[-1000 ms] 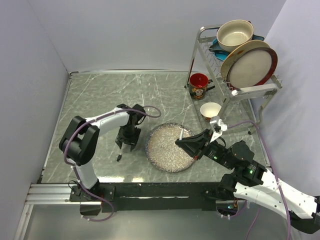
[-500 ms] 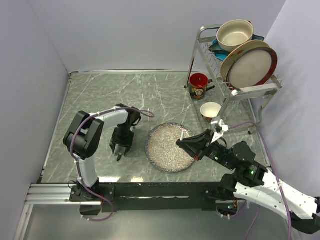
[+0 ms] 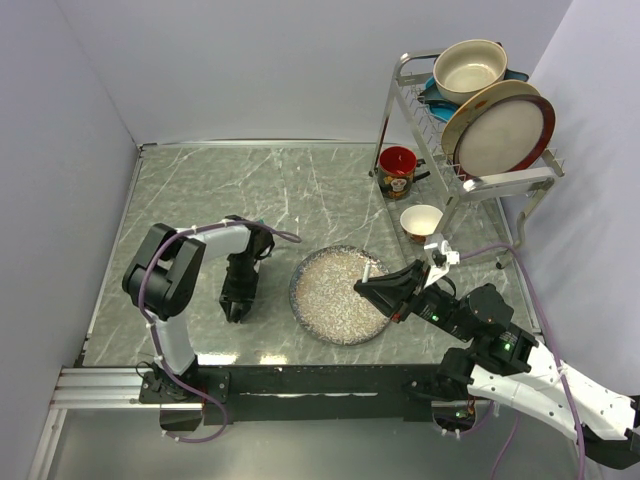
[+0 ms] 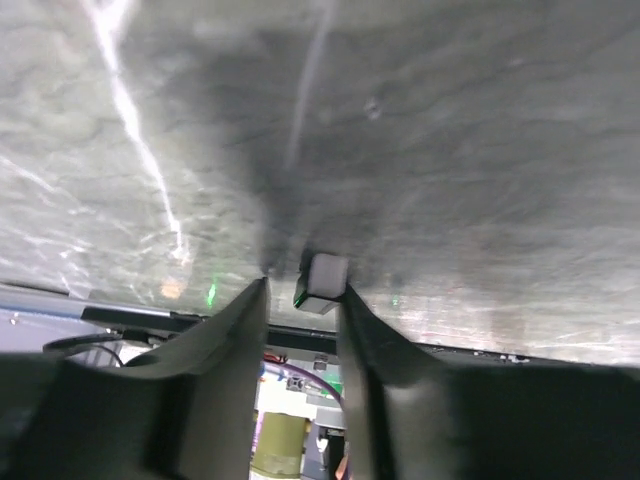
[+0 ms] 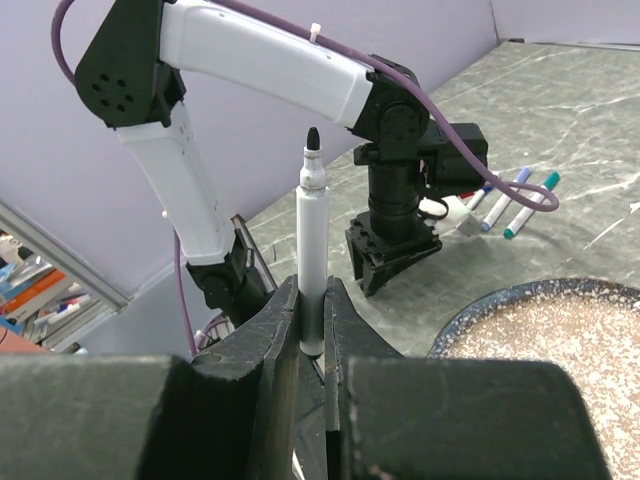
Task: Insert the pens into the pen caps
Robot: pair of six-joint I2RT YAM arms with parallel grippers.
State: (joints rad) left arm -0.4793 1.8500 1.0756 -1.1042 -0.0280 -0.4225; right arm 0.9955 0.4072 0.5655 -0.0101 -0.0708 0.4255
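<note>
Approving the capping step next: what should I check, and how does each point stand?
1. Hold on the pen: ok, right gripper clamps it upright, bare tip up.
2. Reach to the cap: ok, left gripper straddles it on the table.
3. Grip on the cap: not ok, jaws stand wider than it.
4. Which way the cap opens: cannot tell.
5. Arms apart: ok, speckled plate lies between them.

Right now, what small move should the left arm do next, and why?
Probably close the left gripper on the small cap. The cap sits on the table between the open fingers, close to one of them. The right gripper holds a pen upright, bare tip up, so I judge the cap is the missing part.
</note>
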